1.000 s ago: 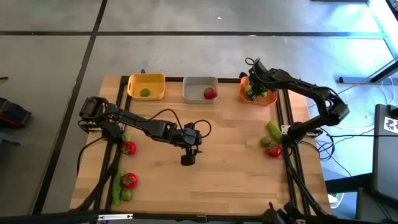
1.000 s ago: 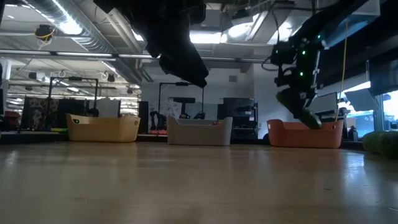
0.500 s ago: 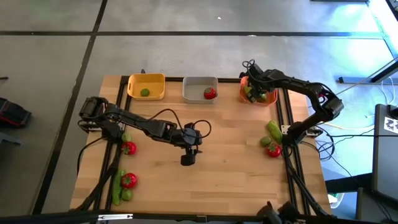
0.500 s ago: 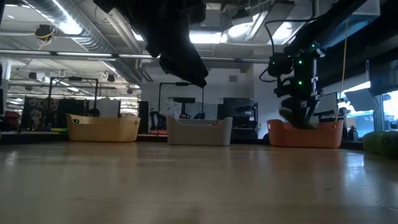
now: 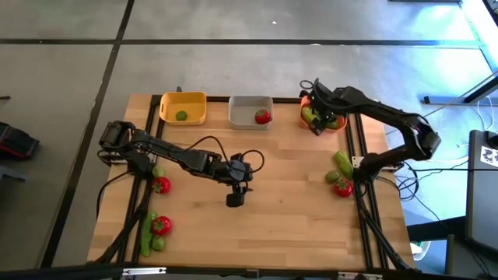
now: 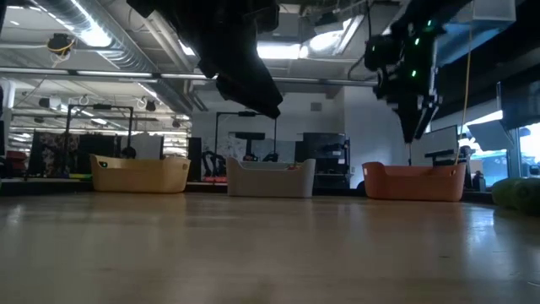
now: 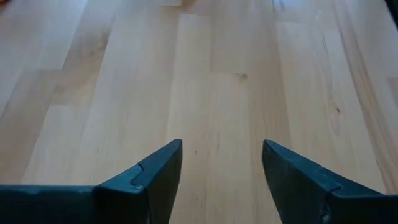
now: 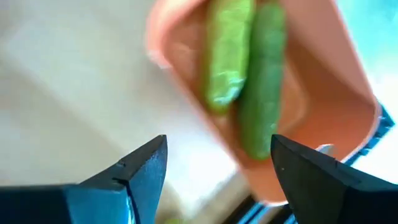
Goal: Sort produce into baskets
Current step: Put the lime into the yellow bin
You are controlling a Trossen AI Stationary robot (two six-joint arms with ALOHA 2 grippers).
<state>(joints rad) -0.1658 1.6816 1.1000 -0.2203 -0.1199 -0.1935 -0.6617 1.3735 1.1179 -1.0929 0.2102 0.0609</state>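
Along table's left and right sides, unsorted tomatoes (image 5: pixel 161 225), cucumbers (image 5: pixel 145 231) and limes (image 5: pixel 159 243) are seen: judged light, stiff, smooth; cucumbers best taken mid-length. At centre, left gripper (image 5: pixel 235 199) is parked, jaws wide, empty. Farthest, right gripper (image 5: pixel 314 127) is held wide, empty, above orange basket (image 5: pixel 334 125), w/ two cucumbers (image 8: pixel 245 68) inside.

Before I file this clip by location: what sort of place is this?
Probably a robotics lab in an industrial hall: a wooden worktable on a bare concrete floor, exposed ceiling ducts, and black equipment racks in the room behind.
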